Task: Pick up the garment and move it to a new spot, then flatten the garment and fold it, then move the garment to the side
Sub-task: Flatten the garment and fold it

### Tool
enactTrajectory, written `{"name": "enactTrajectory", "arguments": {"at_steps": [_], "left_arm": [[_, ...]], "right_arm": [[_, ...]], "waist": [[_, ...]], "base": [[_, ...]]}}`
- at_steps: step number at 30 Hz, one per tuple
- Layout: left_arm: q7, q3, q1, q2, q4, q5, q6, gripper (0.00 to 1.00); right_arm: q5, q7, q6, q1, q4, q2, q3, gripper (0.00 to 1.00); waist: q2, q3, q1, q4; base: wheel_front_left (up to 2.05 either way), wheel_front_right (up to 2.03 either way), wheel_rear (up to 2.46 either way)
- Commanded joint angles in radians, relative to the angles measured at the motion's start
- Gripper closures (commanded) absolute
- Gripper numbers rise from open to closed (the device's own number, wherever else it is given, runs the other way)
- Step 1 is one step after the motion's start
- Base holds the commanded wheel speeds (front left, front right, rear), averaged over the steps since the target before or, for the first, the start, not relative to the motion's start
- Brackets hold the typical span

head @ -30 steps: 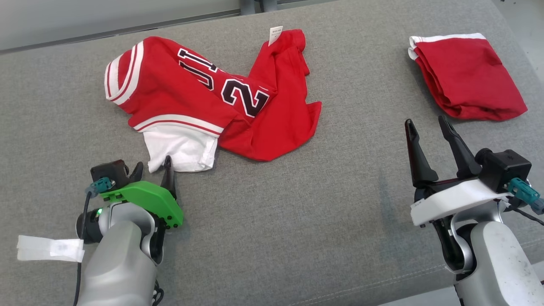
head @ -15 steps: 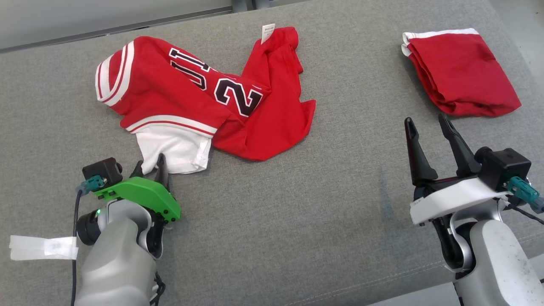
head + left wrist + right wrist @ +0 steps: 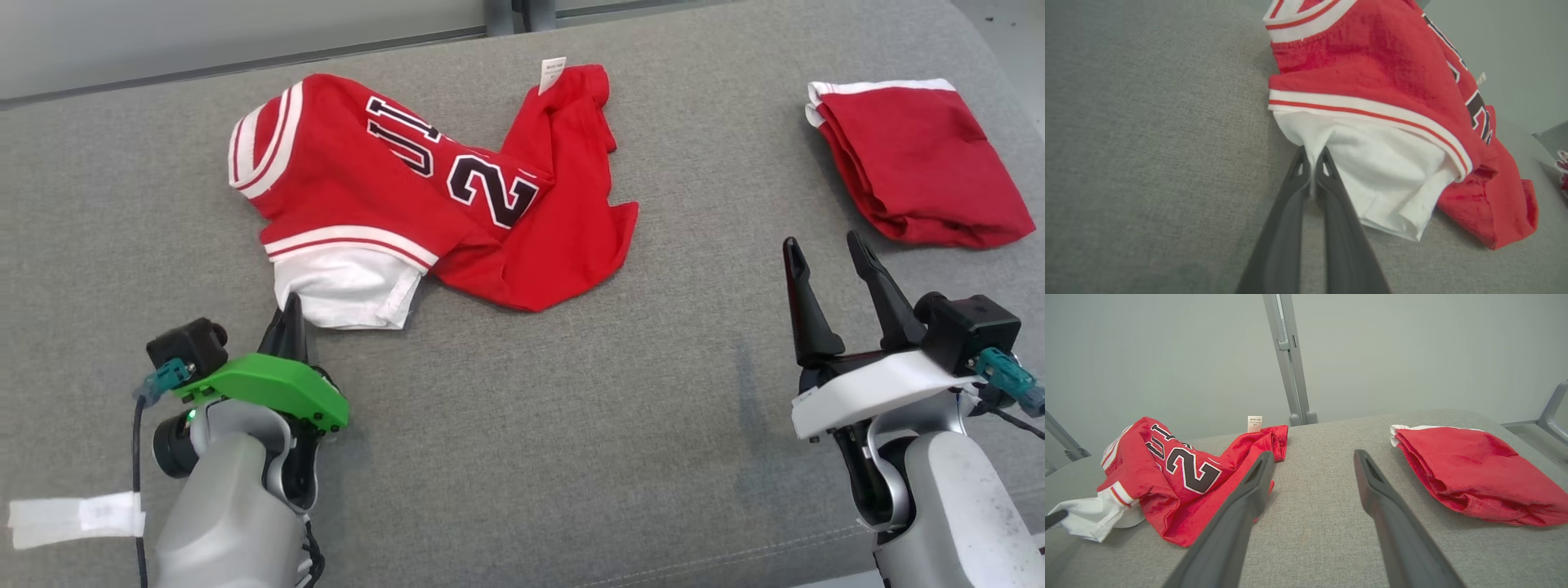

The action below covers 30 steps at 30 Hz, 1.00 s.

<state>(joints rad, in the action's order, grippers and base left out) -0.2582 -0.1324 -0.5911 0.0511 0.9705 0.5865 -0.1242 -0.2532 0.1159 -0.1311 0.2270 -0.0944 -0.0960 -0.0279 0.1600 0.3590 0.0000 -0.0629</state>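
Left pincer newly tight on garment

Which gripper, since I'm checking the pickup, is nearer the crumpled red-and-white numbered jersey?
Left. The left gripper is shut on the white edge of the crumpled red-and-white numbered jersey; the right gripper stands open, apart from it to its right, nearer the folded red garment.

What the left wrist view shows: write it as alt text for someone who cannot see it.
The left gripper has its two dark fingers pinched shut on the edge of the white sleeve of a crumpled red jersey. The jersey, with white-and-red striped trim and dark numerals, lies on a grey fabric surface.
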Motion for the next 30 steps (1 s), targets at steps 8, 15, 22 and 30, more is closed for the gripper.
{"name": "enactTrajectory", "arguments": {"at_steps": [8,15,22,30], "left_arm": [[-0.006,0.059,0.258,0.03,-0.313,-0.017,0.058,1.0],[0.08,0.076,0.427,0.028,-0.481,0.026,0.112,1.0],[0.152,0.058,0.457,0.02,-0.486,0.059,0.133,0.0],[0.12,0.076,0.5,0.061,-0.533,0.023,0.179,0.0]], "right_arm": [[-0.005,-0.014,0.001,-0.048,-0.025,0.007,0.019,0.0],[-0.002,-0.035,0.001,-0.06,-0.047,0.015,0.018,0.0],[0.013,-0.059,0.001,-0.047,-0.094,0.019,0.026,0.0],[0.031,-0.103,0.001,-0.018,-0.151,0.018,0.05,0.0]], "waist": [[0.0,-0.042,0.0,0.09],[0.0,-0.051,0.0,0.125],[0.0,-0.064,0.0,0.127],[0.0,-0.075,0.0,0.156]], "base": [[0.0,0.0,0.0],[0.0,0.0,0.0],[0.0,0.0,0.0],[0.0,0.0,0.0]]}}
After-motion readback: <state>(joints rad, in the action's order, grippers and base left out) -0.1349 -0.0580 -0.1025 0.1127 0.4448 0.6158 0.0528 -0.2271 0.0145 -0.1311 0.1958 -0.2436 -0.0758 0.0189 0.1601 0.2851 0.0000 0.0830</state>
